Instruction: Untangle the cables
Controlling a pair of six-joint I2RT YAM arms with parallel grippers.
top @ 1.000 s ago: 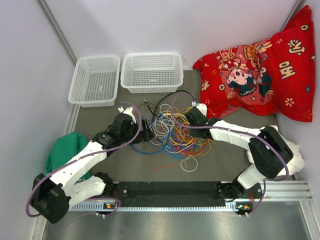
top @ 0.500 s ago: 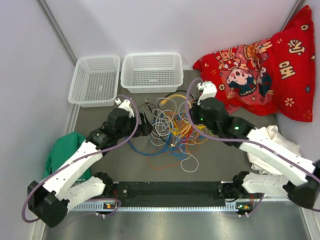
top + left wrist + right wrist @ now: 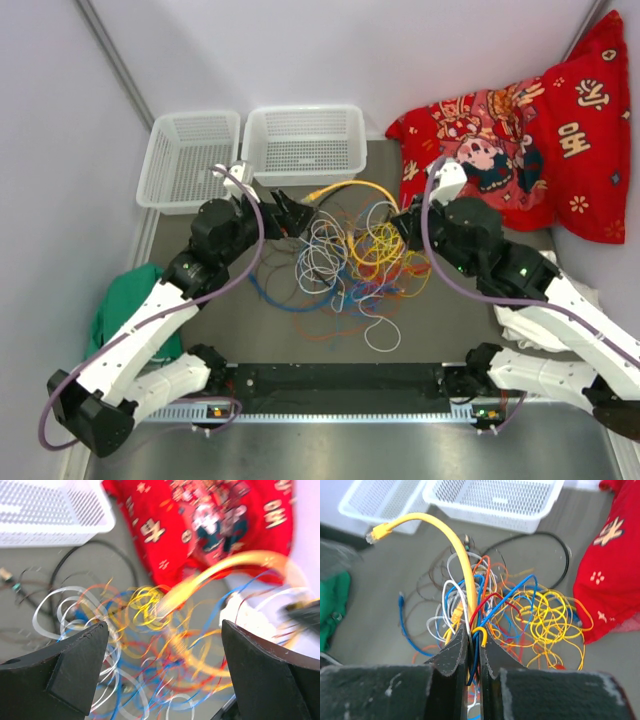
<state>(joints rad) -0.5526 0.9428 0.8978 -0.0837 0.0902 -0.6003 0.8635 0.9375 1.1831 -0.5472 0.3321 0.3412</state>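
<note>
Above the cables (image 3: 345, 262), right gripper (image 3: 474, 642) pinches them, left gripper (image 3: 164, 626) spread.

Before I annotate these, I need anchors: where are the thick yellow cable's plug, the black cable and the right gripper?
yellow cable (image 3: 379, 531), right wrist view, on its plug end.
black cable (image 3: 547, 533), right wrist view, top of its loop.
right gripper (image 3: 474, 645), right wrist view, between its fingertips.

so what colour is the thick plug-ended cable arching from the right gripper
Yellow: the thick plug-ended cable shows best in the right wrist view.
</note>
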